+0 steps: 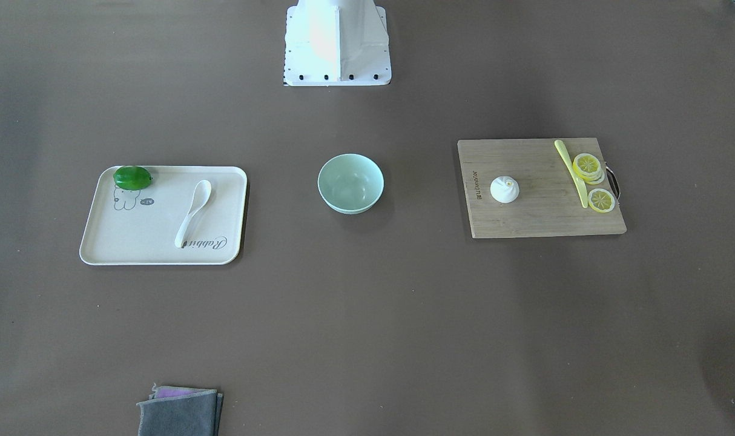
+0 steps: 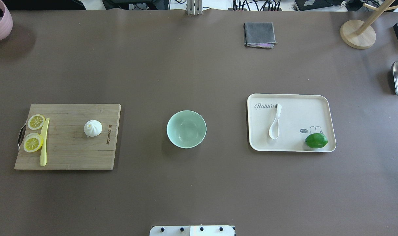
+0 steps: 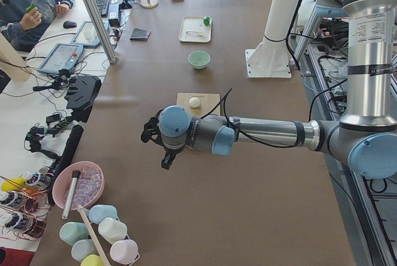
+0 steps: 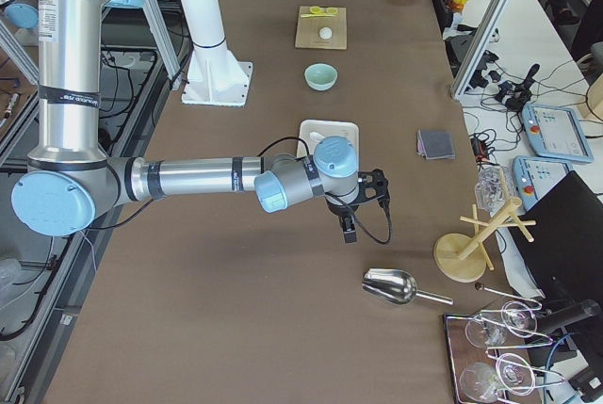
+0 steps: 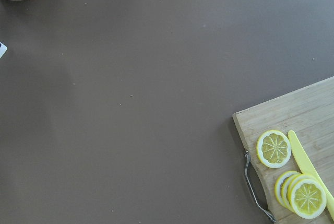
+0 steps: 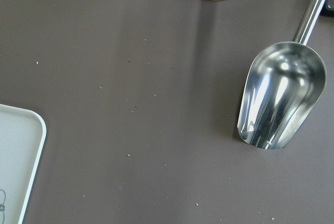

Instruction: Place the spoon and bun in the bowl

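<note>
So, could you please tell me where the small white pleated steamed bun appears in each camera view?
Front-facing: the bun right of centre, on the rectangular wooden cutting board.
Overhead: the bun left of centre.
Exterior left: the bun mid-picture, just above centre.
Exterior right: the bun top centre, far away.
Left wrist: absent.
Right wrist: absent.
Shared landmark: the board under it.

Bowl (image 2: 186, 129) roughly midway between bun (image 2: 93, 128), spoon (image 2: 274, 126)

A long brown table (image 2: 199, 183) has a cluttered white desk (image 3: 18, 108) just beside it and an aluminium post (image 3: 94, 15) at its edge.
</note>
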`<state>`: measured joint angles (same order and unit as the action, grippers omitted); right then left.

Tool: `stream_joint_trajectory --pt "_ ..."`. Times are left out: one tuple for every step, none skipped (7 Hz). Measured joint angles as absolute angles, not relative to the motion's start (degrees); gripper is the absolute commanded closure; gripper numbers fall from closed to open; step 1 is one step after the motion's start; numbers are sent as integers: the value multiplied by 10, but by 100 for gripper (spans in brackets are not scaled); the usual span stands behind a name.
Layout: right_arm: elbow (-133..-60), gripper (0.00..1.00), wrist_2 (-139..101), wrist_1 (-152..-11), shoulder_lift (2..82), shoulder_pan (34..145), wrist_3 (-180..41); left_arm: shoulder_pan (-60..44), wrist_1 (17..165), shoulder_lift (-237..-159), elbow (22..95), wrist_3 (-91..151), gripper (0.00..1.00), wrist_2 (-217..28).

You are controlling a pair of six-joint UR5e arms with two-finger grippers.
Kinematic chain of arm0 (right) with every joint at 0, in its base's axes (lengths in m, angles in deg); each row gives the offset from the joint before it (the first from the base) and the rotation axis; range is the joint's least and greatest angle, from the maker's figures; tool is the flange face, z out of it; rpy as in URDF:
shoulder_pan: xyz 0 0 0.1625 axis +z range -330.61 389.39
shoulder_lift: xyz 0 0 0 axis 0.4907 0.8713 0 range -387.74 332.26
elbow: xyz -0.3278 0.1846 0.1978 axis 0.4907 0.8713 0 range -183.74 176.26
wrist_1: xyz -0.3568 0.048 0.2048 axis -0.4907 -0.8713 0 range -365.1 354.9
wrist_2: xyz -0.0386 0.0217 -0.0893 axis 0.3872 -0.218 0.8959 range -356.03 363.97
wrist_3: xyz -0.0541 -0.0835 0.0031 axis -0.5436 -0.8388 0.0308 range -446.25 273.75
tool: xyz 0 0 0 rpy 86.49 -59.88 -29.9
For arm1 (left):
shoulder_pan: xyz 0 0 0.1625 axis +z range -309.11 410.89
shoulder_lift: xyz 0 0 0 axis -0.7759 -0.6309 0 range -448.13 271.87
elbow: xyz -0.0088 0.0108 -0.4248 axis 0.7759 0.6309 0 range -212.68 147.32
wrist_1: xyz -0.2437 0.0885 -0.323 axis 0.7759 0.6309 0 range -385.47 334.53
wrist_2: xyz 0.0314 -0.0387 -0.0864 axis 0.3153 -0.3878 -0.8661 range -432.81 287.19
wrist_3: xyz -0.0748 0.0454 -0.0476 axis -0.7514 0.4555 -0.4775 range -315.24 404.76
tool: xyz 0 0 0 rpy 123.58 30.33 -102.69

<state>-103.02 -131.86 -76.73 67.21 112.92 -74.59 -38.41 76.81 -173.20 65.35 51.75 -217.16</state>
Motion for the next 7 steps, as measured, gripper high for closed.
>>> stream_joint_trajectory --pt "-1031 0 -1316 -767 672 1129 -738 -384 767 -1732 655 517 2 -2170" --pt "-1030 0 -1308 -768 672 1129 -734 -385 765 -1732 655 516 2 -2165" --pt "-1030 0 -1299 -768 673 1129 -732 -386 762 -1731 654 514 2 -2142" --pt "-1029 0 -1294 -768 675 1129 -732 -387 755 -1728 656 514 2 -2110" --pt "-1029 0 -1292 -768 676 1129 -731 -388 747 -1723 657 514 2 -2092" --pt "-1031 0 -1291 -768 676 1129 -731 -388 745 -1719 657 514 2 -2079" --pt "-1031 0 -1291 -768 674 1128 -731 -388 746 -1717 658 515 2 -2068"
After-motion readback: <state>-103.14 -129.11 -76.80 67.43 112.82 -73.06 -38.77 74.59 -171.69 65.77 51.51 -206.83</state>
